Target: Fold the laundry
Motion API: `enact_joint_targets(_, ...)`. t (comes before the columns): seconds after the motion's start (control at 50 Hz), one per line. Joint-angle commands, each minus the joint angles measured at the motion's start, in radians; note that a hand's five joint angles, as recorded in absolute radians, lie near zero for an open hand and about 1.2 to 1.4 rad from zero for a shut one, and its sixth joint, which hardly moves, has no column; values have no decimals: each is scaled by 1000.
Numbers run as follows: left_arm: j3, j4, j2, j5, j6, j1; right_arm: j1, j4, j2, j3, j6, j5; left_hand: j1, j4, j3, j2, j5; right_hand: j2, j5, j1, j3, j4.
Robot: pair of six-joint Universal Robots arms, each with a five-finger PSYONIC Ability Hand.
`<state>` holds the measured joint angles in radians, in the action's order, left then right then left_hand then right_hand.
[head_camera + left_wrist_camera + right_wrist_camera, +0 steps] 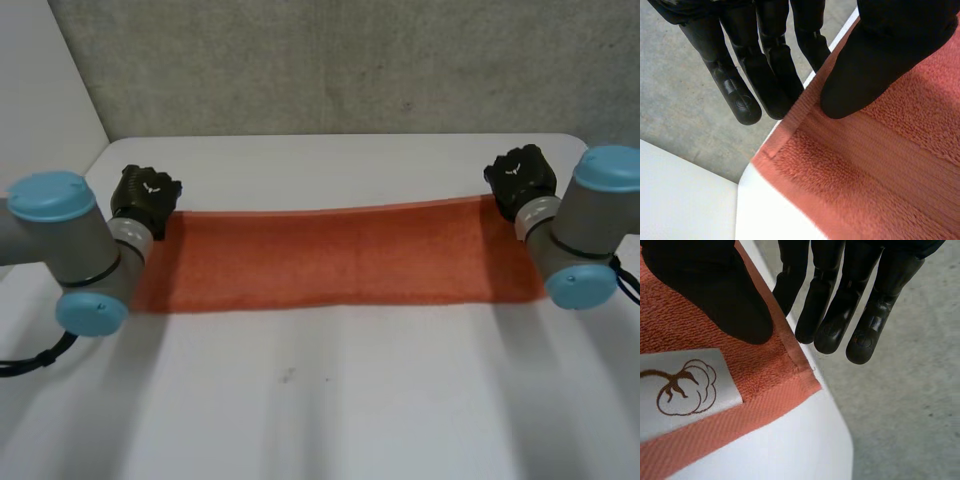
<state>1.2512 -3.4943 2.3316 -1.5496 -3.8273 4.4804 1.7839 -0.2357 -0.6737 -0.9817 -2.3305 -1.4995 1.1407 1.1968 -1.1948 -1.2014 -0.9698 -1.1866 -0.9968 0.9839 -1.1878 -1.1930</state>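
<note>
In the head view you are looking at an orange-red towel lying stretched in a long strip across the white worktop. The left hand is sitting at its far left corner and the right hand at its far right corner.

In the left wrist view you are seeing the fingers reaching straight out past the towel's edge. The thumb is lying over the cloth, gripping its edge against them.

In the right wrist view the fingers are likewise pointing straight beyond the corner. The thumb is lying on the towel beside a white label printed with a cotton boll, and the towel's edge is pinched between thumb and fingers.
</note>
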Motion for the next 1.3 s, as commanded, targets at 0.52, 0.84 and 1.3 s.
enact_joint_targets(0.52, 359, -158, -328, 5, 212, -58, -119, 243, -405, -403, -397, 111, -966, -1022, 1020, 1027, 970, 1012, 997, -809, 1013, 1018)
enact_joint_targets(0.84, 507, -175, -380, 3, 382, -55, -262, 145, -362, -548, -397, 297, -966, -1022, 1020, 1027, 970, 476, 461, -274, 478, 483)
enact_joint_targets(1.3, 516, -175, -373, 5, 382, -52, -268, 72, -247, -514, -385, 301, -966, -1022, 1020, 1027, 970, 426, 411, -224, 428, 433)
